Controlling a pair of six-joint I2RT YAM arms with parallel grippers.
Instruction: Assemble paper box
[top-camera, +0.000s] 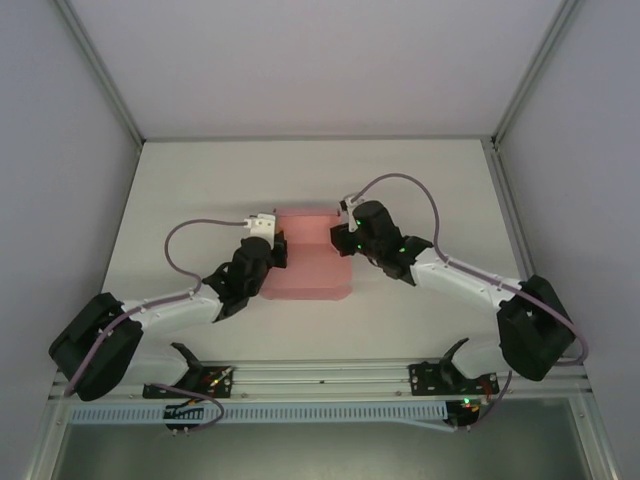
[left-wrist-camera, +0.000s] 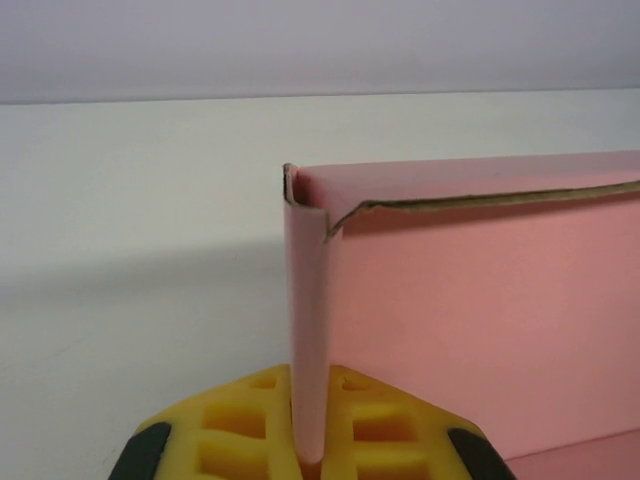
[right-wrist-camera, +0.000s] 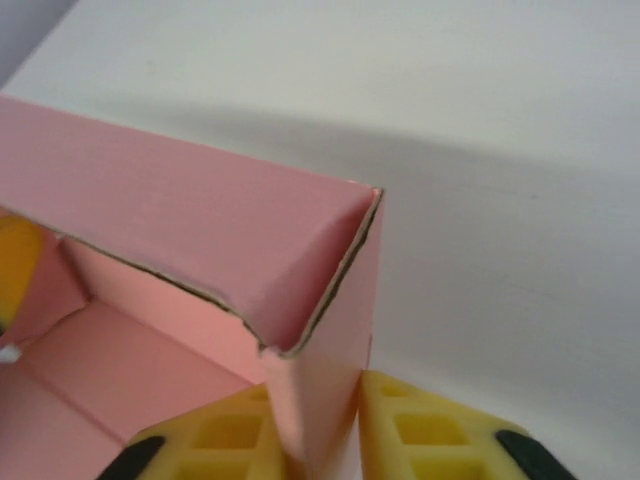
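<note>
1. The white table (top-camera: 200, 180) is carrying the paper box (top-camera: 305, 272) at its middle.
2. The paper box is sitting partly formed, with its far wall standing upright and a flat panel lying toward the table's near edge.
3. The left gripper (left-wrist-camera: 310, 440) is pinching the upright flap at the wall's left end between its yellow fingers (left-wrist-camera: 240, 425).
4. The right gripper (right-wrist-camera: 320, 435) is clamping the box's right corner wall, its fingers (right-wrist-camera: 430, 430) sitting narrow around the card.
</note>
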